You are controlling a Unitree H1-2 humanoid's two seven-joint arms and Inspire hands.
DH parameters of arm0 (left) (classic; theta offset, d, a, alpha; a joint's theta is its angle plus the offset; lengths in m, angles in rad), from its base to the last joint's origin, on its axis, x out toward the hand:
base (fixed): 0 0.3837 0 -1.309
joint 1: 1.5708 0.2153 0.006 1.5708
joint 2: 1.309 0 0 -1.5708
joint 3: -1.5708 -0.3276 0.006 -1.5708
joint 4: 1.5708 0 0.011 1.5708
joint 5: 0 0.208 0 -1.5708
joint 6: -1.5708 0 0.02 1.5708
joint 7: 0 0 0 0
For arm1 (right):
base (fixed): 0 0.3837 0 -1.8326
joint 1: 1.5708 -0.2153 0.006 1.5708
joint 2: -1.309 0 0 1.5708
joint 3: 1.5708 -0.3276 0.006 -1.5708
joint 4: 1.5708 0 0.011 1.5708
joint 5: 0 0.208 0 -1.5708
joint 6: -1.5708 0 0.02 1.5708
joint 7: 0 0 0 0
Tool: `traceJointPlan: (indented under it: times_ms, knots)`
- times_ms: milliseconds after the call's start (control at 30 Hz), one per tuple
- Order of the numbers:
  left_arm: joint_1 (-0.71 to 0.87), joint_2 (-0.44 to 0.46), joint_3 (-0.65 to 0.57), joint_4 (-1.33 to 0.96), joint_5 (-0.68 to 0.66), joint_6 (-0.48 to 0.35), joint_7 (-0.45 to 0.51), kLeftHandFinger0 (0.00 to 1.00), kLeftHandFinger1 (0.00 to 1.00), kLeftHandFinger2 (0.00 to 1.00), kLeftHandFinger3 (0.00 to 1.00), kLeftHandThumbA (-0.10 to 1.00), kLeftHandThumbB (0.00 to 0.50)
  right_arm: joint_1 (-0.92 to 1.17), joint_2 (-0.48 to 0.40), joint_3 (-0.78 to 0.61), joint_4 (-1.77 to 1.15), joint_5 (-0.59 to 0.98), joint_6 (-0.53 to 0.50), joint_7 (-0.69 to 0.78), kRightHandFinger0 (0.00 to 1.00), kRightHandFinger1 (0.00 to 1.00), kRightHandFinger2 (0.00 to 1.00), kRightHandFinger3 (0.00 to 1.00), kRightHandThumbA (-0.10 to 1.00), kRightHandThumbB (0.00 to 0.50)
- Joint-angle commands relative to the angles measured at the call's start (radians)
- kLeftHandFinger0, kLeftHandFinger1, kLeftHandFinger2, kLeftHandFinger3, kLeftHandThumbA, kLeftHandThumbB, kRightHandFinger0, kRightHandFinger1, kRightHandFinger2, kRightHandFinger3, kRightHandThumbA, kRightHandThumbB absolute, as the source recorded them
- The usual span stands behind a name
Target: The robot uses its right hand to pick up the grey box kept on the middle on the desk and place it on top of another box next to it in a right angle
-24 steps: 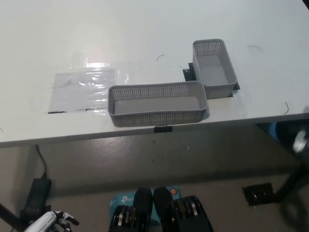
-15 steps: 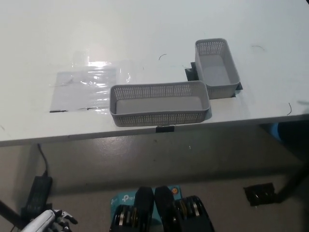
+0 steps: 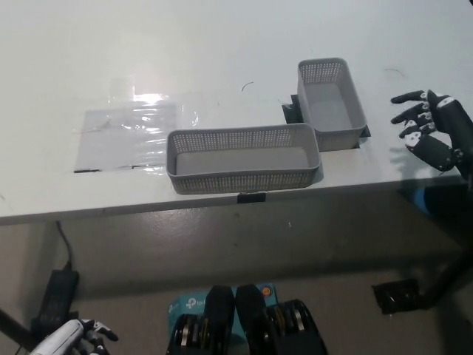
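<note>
**Right hand finally in the picture, nothing grabbed yet**

Big change from a moment back: black right hand now up at the right edge of the view, where half a second ago just bare desk. Fingers spread wide, holding nothing, hovering off to the right of the boxes and well apart from them. Reads like the start of the reach, so the pick itself not yet begun.

Long grey box sitting in the middle of the desk near the front edge, lengthwise left to right, empty inside. Second grey box just behind its right end, turned crosswise, close enough to look touching at the corner, though hard to say for sure. Neither box shifted between the shots.

Room for moving: plenty of open desk behind and to the right of the boxes, so a clear path in from the right. Front wall of the long box very near the desk edge, though, so any nudge forward probably risky. Shiny plastic sheet lying flat to the left, out of the way.

White left hand resting low at the bottom left, below desk level, fingers too small to judge.
</note>
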Motion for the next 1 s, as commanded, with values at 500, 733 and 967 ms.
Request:
traceJointPlan:
  times_ms: [500,733,967]
  knots:
    - [-0.004,0.030,0.017,-0.037,0.024,0.003,-0.028,0.34,0.39,0.51,0.60,0.17,0.329,-0.204,-0.097,0.150,0.119,-0.183,-0.175,0.095,1.00,1.00,1.00,0.97,0.13,0.310]
    - [-0.014,0.026,0.020,-0.021,0.016,-0.009,-0.031,0.32,0.36,0.47,0.58,0.15,0.329,-0.236,-0.110,0.257,0.119,-0.272,-0.107,0.179,1.00,1.00,1.00,1.00,0.32,0.407]
    - [-0.016,0.030,0.015,-0.024,0.020,0.001,-0.040,0.34,0.38,0.50,0.62,0.16,0.322,-0.228,-0.083,0.311,0.121,-0.363,-0.101,0.170,1.00,1.00,1.00,1.00,0.40,0.433]
